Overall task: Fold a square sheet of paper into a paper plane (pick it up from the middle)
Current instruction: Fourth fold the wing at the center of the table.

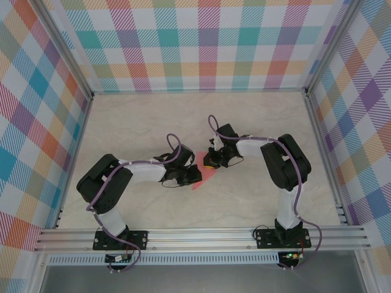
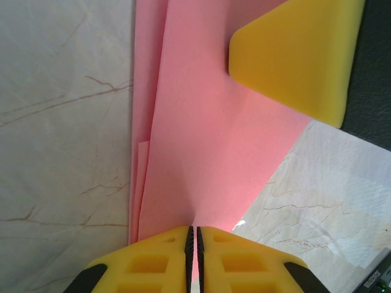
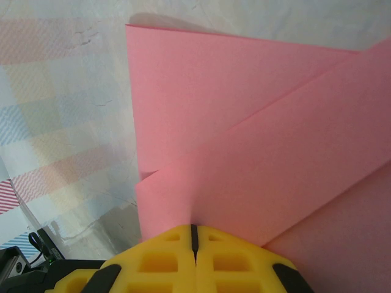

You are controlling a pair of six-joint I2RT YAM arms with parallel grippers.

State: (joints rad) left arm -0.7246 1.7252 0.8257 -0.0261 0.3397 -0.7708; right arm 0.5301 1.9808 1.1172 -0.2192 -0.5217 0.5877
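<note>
Left tool (image 2: 193, 231) and right tool (image 3: 193, 227) each pinch tight the folded pink paper (image 2: 201, 140), its far edges cut off.

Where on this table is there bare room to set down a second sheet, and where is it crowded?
The middle is crowded: the left claw and right claw both pinch the pink paper there. The widest bare patch of table runs from them to the checked back wall. A smaller one lies between the paper and the near rail.
</note>
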